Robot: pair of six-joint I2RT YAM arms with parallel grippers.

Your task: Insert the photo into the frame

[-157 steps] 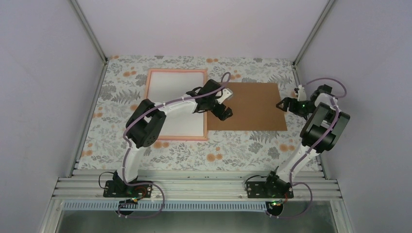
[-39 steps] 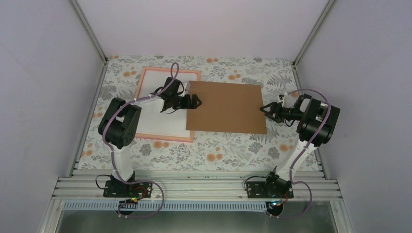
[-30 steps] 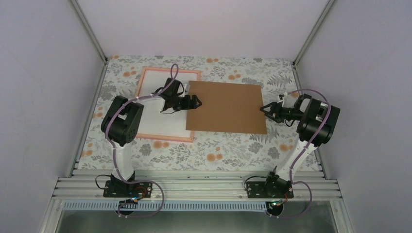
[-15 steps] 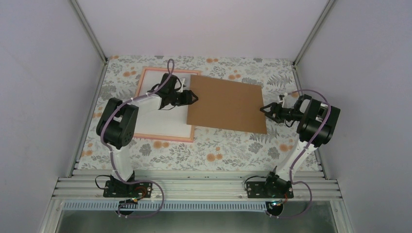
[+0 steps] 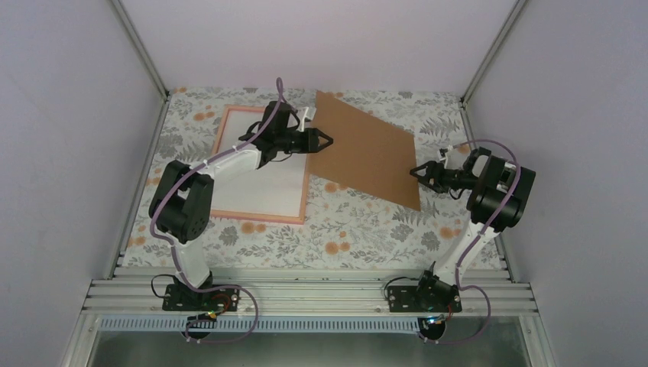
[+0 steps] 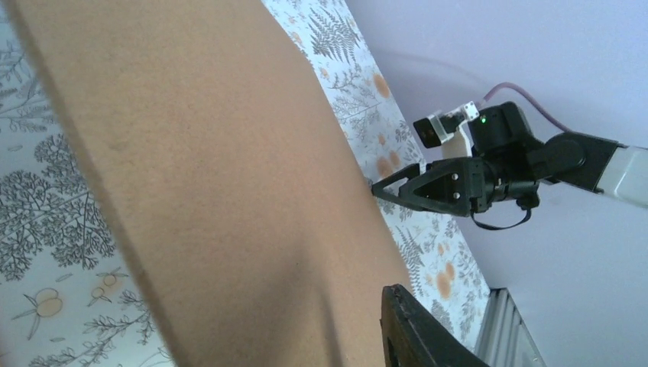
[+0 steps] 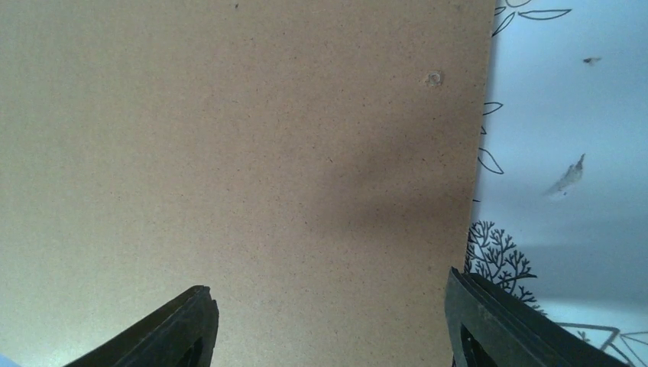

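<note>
The pink frame [image 5: 256,218] lies flat at the left of the table, and its middle shows only white. No sunset print shows, so the photo is hidden. A brown backing board [image 5: 370,157] is tilted up, its left edge high and its right near corner down on the cloth. My left gripper [image 5: 319,141] is closing on that raised left edge. In the left wrist view the board [image 6: 229,168] fills much of the picture and only one dark finger [image 6: 416,329] shows. My right gripper [image 5: 416,171] stands open at the board's right edge, its fingers wide apart [image 7: 325,294] over the board [image 7: 229,138].
A floral cloth [image 5: 344,237] covers the table. Pale walls close it in at the left, back and right. An aluminium rail [image 5: 306,294] carrying both arm bases runs along the near edge.
My left gripper lifted the board's left edge up and toward the back, so the board went from flat to tilted. The right arm has moved left and a little down.
</note>
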